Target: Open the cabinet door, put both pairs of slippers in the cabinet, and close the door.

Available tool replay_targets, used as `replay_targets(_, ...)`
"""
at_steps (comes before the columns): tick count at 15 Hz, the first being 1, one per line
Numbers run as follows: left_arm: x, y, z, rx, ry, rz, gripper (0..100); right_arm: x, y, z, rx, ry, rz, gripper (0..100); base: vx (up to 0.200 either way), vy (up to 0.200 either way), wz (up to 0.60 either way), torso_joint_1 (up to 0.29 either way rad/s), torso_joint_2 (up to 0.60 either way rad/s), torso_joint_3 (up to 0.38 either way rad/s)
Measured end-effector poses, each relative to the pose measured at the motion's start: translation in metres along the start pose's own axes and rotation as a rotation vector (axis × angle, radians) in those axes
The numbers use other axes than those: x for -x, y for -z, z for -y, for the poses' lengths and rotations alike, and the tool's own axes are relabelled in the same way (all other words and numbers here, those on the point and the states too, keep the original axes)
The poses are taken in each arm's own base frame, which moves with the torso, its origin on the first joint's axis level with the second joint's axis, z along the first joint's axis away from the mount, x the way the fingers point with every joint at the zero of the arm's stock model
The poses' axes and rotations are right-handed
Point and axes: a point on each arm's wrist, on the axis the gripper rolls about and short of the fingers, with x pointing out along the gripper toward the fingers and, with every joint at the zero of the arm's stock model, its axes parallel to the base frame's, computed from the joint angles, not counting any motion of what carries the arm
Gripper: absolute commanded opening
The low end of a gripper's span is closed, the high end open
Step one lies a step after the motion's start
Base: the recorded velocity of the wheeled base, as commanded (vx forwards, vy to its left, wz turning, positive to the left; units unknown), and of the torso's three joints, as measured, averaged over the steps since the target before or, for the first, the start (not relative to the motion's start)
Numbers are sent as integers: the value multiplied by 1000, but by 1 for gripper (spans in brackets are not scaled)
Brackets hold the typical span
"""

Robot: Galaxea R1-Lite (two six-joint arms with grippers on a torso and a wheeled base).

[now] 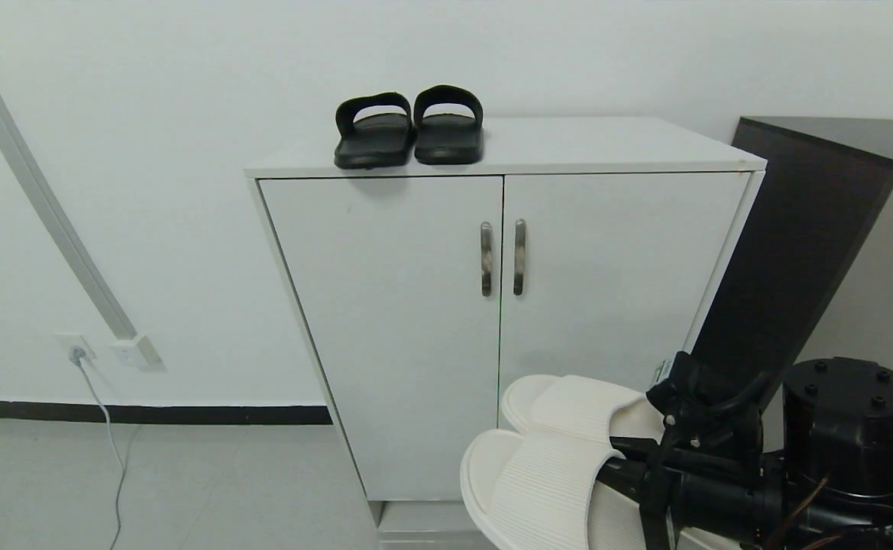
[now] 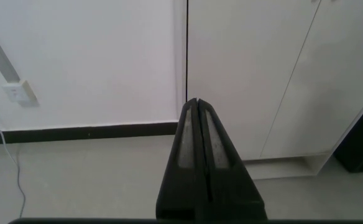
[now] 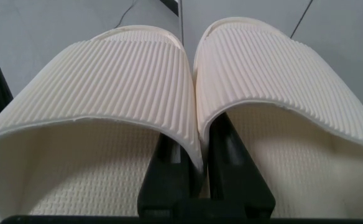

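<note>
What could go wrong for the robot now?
The right gripper pinches the white slippers only by their inner edges, so one might slip out. The cabinet doors are shut, so the left gripper must catch a thin handle and could miss. The black slippers sit at the front edge up top; a bump might knock them off.

The right arm is matte black, built from tubular links and angular brackets. Its black cylindrical joint housing has a flat cap carrying small recessed screws. A thin brown cable runs below it, and a small pale label sits on the wrist bracket. The left pincer has black tapered fingers with grey inset pads. The right pincer has plain black fingers.
</note>
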Motion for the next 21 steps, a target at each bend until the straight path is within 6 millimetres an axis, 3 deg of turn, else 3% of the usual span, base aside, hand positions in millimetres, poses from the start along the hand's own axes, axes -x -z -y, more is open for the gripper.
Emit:
replay_targets(4,0,0,0,12,0,1,100,-1,1,-1,0,-4,-7,0,0,0,0,-23,426,389)
replay_targets(12,0,-2,0,15,-13,7,100,-1,5,-1,-4,1,-21,0,0,0,0,0,18,16)
replay_targets(14,4,-22,-1,57,-18,48,100,0,6,-1,-4,-1,-23,0,0,0,0,-2,149,134)
replay_targets(16,9,-60,0,76,4,98,100,-1,7,-1,-1,-5,-28,0,0,0,0,0,90,49)
replay_targets(18,-1,-82,0,61,68,59,100,-1,7,-2,9,-7,-28,0,0,0,0,0,0,0)
replay_targets(21,-30,-107,3,53,234,14,100,0,8,-2,9,-7,-31,0,0,0,0,0,0,0)
